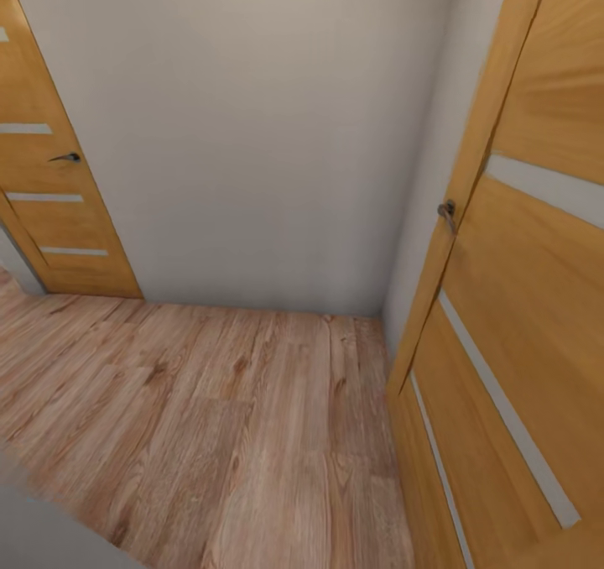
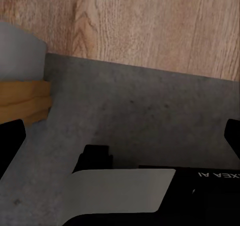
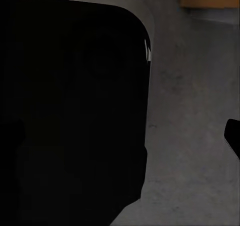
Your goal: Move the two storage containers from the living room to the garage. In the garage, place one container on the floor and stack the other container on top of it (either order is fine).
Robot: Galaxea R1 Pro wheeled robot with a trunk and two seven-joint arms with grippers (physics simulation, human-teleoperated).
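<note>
Fingers: black tips barely show at both wrist views' edges, cannot tell apart or together. No containers seen. Robot straddles the concrete floor [image 2: 150,116] by the wood planks [image 1: 210,401]; steer clear of the door [image 1: 520,317].

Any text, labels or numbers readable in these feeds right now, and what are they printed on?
"XEA AI", or close to it: pale letters, cut off at the picture's edge and seen upside down, on the black robot body panel in the left wrist view.
No other text on the orange wooden doors, grey wall or floors.
</note>
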